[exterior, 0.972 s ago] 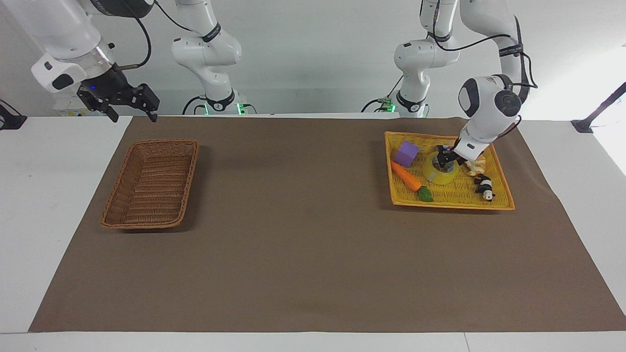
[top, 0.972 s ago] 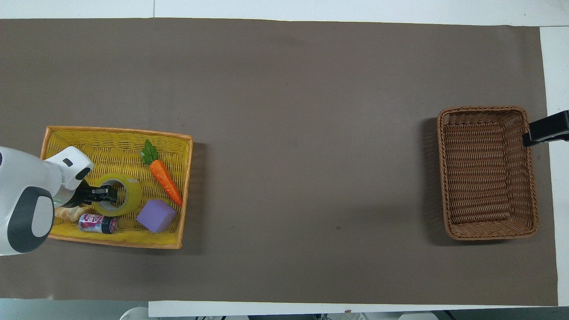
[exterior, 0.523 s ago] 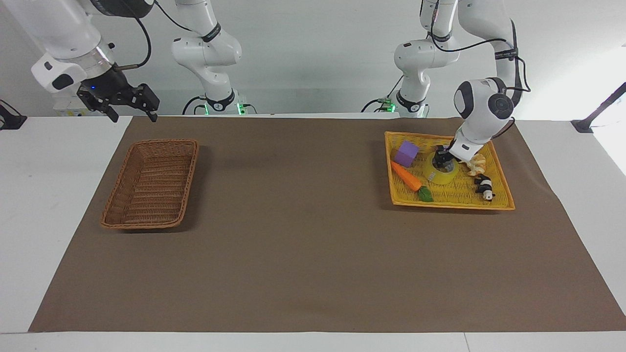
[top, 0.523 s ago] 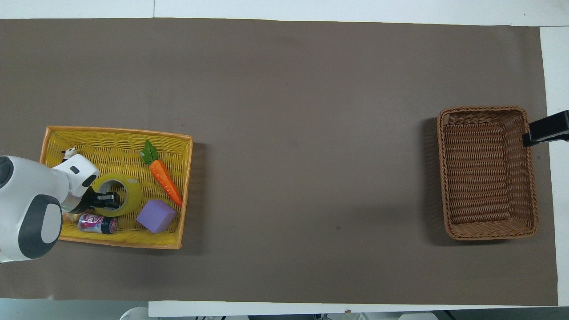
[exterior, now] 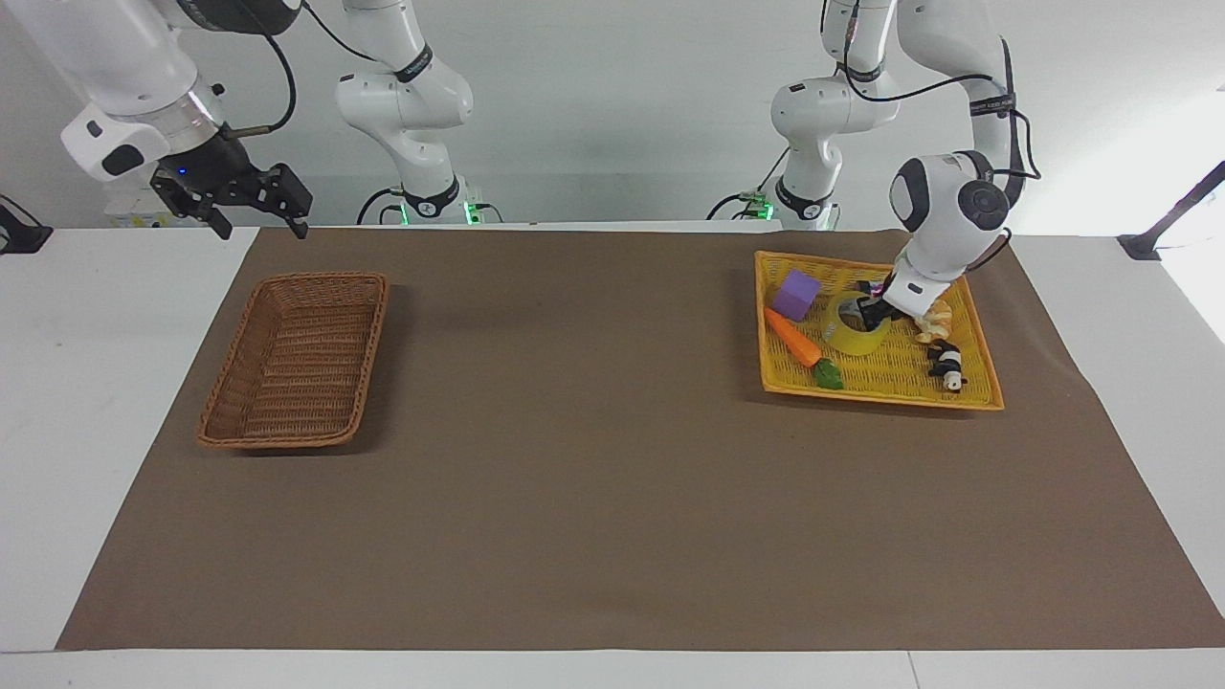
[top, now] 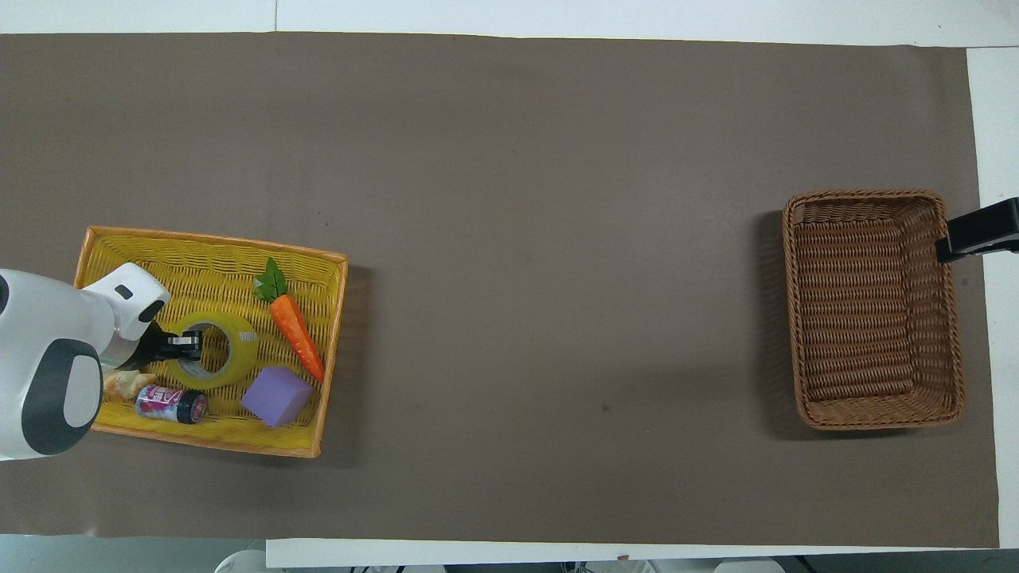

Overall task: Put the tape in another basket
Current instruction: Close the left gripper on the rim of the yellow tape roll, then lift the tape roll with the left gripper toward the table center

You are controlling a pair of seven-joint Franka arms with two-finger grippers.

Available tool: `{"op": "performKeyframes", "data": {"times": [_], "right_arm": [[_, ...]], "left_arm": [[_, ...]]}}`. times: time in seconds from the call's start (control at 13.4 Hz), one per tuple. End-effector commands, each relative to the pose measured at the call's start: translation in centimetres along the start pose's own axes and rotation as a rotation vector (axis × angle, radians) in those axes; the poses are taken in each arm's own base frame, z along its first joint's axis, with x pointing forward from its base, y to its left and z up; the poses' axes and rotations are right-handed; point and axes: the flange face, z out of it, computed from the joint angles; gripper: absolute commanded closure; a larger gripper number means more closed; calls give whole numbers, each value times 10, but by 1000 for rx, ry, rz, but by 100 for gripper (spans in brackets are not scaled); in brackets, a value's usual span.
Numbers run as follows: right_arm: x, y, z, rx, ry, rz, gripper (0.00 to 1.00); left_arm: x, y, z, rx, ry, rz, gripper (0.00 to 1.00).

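The yellow tape roll [exterior: 855, 332] [top: 215, 350] is in the flat yellow tray [exterior: 880, 399] [top: 208, 238] at the left arm's end of the table. It sits tilted, with one side raised. My left gripper [exterior: 869, 309] [top: 188, 344] is shut on the roll's wall, one finger inside the core and one outside. The brown wicker basket [exterior: 297, 364] [top: 872, 318] stands empty at the right arm's end. My right gripper [exterior: 261, 226] waits open in the air beside that basket's outer side; only its tip [top: 978, 231] shows in the overhead view.
The yellow tray also holds a purple cube [exterior: 796, 294] [top: 277, 395], a toy carrot [exterior: 794, 341] [top: 294, 326], a small can [top: 169, 403], a bread piece [exterior: 933, 321] and a panda figure [exterior: 947, 366]. A brown mat [exterior: 593, 459] covers the table.
The left gripper has closed on the tape and tipped it up. The yellow tray has turned slightly and its contents shifted. The right arm has not moved.
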Motion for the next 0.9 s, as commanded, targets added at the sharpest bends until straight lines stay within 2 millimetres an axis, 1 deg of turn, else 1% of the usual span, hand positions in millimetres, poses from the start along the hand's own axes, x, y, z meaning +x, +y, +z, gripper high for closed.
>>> {"op": "performKeyframes", "data": {"times": [0.0,0.07,0.15,0.22,0.3,0.37,0.45,0.52,0.67,0.75,0.82], "right_arm": [[-6,0,-1,-2,-4,-4,0],[-6,0,-1,-2,-4,-4,0],[-6,0,-1,-3,-2,-4,0],[-6,0,-1,-2,-4,-4,0],[-6,0,-1,-2,-4,-2,0],[-6,0,-1,-2,-4,-4,0],[-6,0,-1,-3,-2,-4,0],[-6,0,-1,-3,-2,-4,0],[-6,0,-1,-3,-2,-4,0],[-6,0,-1,-2,-4,-4,0],[-6,0,-1,-2,-4,-4,0]], "left_arm": [[28,2,-62,-9,8,-9,100],[40,6,-86,-16,14,-13,100],[47,19,-106,-38,15,-41,100],[52,49,-122,-70,24,-74,100],[56,76,-133,-89,40,-104,100],[57,105,-138,-108,53,-137,100],[57,143,-145,-147,78,-159,100],[52,173,-152,-178,96,-169,100],[45,225,-166,-230,107,-204,100],[32,255,-170,-241,111,-175,100],[21,280,-177,-259,130,-156,100]]}}
